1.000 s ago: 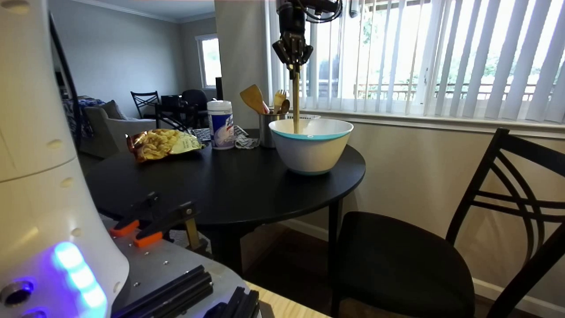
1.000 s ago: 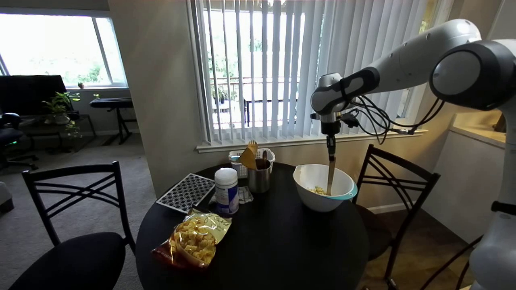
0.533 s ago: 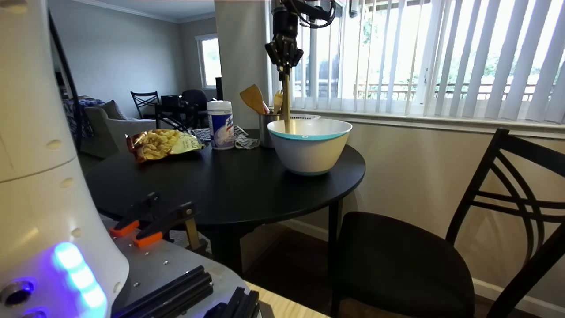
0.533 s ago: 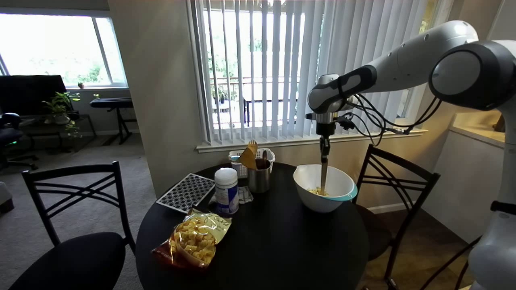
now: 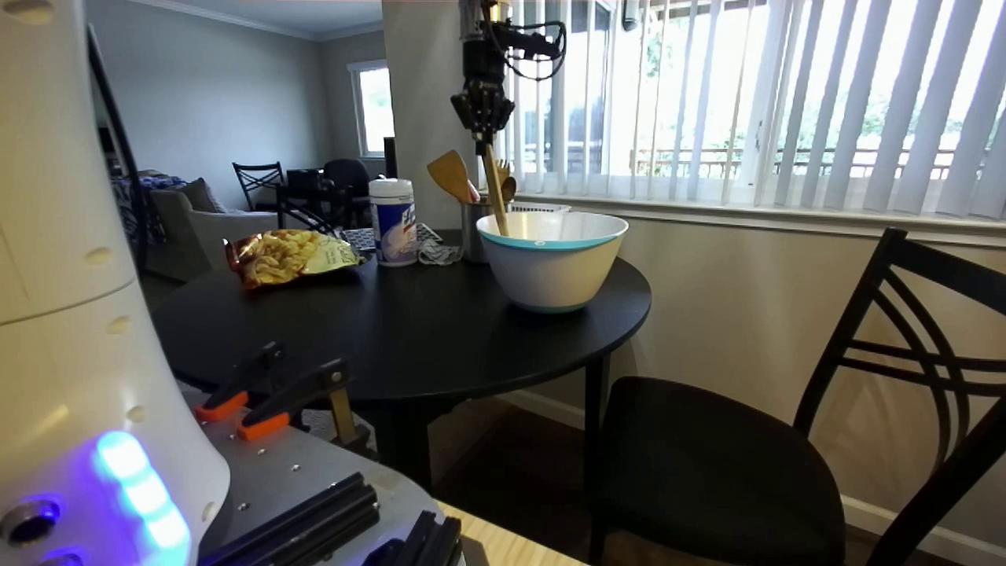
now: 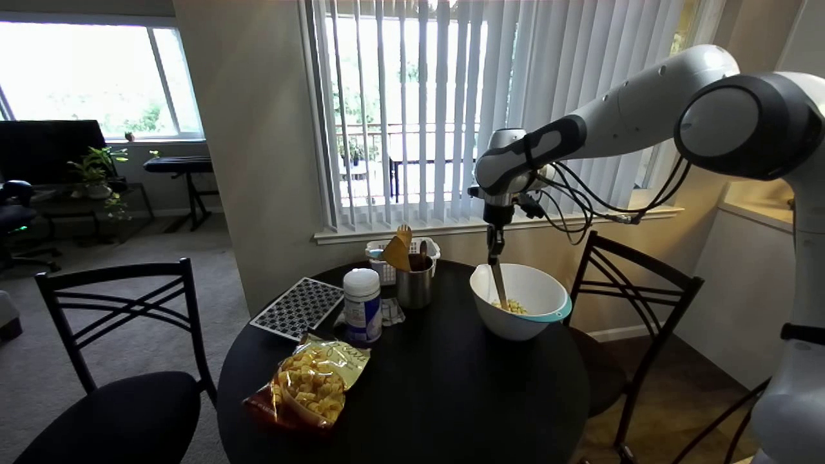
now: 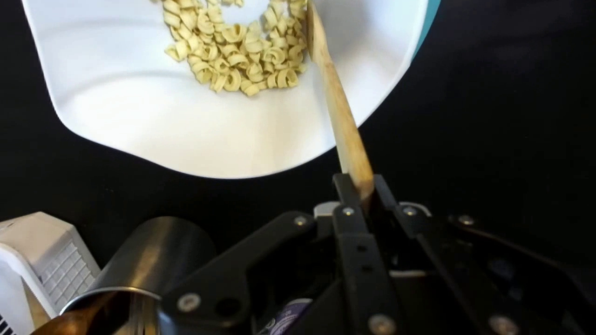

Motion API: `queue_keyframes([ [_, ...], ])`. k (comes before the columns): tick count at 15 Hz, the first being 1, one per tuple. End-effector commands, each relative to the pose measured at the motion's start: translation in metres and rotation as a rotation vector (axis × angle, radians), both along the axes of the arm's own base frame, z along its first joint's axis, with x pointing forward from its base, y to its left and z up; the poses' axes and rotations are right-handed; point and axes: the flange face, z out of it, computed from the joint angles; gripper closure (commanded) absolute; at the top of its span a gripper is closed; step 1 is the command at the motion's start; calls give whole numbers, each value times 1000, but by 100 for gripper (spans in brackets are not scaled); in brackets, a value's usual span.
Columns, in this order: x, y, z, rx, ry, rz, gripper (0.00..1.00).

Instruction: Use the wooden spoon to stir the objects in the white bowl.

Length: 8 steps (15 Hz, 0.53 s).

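Note:
My gripper [image 5: 482, 147] is shut on the upper end of the wooden spoon [image 5: 497, 189]. In the wrist view the two fingertips [image 7: 362, 184] press on either side of the spoon's handle [image 7: 342, 114]. The white bowl [image 5: 550, 275] stands upright on the table; it has a turquoise rim edge. Small pale-yellow curled pieces [image 7: 233, 60] lie in its bottom. The spoon's lower end is in the bowl at the edge of these pieces. In both exterior views the spoon leans, its top to the left. My gripper [image 6: 494, 259] is above the bowl's left rim.
A metal utensil holder [image 6: 414, 288] with wooden utensils stands left of the bowl, a white basket [image 6: 387, 273] behind it. A wipes canister [image 6: 362, 309] and an open snack bag [image 6: 316, 380] are further left on the round black table [image 6: 464, 399]. A chair [image 6: 638, 290] stands behind.
My gripper has moved left in both exterior views and slightly lower, carrying the spoon's top with it. The spoon has gone from near upright to leaning. The bowl has barely moved.

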Motion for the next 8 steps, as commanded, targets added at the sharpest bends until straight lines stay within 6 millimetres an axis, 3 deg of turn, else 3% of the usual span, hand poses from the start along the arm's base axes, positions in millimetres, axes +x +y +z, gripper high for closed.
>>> queue_keyframes([
  [1,-2,10,-17,-4,-42,17,95],
  [8,2,-3,-28,1,-221,29,95],
])
